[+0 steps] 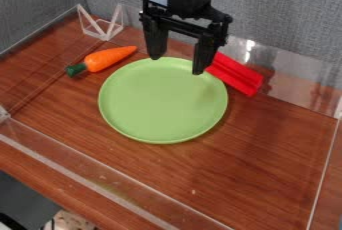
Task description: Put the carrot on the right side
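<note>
End effector (pixel 181 57) upper centre of frame, black, pointing down, fingers spread wide, released, nothing between them, tips hanging over the far rim of the green plate (pixel 163 101). Carrot (pixel 103 60) lies on the counter (pixel 254 164) at upper left of the plate, just beside its rim, green stem end pointing left. Red block (pixel 239 73) at plate's upper right edge. Counter is glossy reddish-brown wood, clear acrylic walls (pixel 134 189) around it, grey backdrop (pixel 274 9) behind, small clear stand (pixel 98 20) upper left
</note>
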You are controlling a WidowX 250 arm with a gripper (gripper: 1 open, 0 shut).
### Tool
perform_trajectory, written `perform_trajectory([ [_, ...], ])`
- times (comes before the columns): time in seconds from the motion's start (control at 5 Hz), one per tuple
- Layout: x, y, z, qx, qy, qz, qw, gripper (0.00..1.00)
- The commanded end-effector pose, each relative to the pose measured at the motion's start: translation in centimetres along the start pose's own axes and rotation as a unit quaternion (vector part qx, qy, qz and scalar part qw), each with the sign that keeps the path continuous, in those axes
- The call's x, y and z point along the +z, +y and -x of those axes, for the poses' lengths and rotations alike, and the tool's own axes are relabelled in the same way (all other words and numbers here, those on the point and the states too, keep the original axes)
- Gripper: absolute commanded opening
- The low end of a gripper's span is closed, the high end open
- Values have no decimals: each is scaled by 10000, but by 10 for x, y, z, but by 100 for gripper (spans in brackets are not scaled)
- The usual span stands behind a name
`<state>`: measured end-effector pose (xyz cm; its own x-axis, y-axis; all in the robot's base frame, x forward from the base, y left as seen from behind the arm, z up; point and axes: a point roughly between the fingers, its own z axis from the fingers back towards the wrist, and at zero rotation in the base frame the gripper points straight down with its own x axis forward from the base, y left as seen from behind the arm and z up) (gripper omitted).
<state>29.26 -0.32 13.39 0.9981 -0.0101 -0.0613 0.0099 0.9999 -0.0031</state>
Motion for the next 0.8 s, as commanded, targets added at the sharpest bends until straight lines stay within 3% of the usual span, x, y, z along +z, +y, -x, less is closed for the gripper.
perform_trajectory([
  [0.0, 2, 24, -15, 26, 30, -37, 10000, 100],
  [0.2, -6, 61, -21, -202, 28, -102, 9997, 100],
  [0.4, -13, 107, -25, -667, -41, -197, 9976, 100],
  [0.6, -5, 144, -31, -1031, -131, -294, 9942, 100],
])
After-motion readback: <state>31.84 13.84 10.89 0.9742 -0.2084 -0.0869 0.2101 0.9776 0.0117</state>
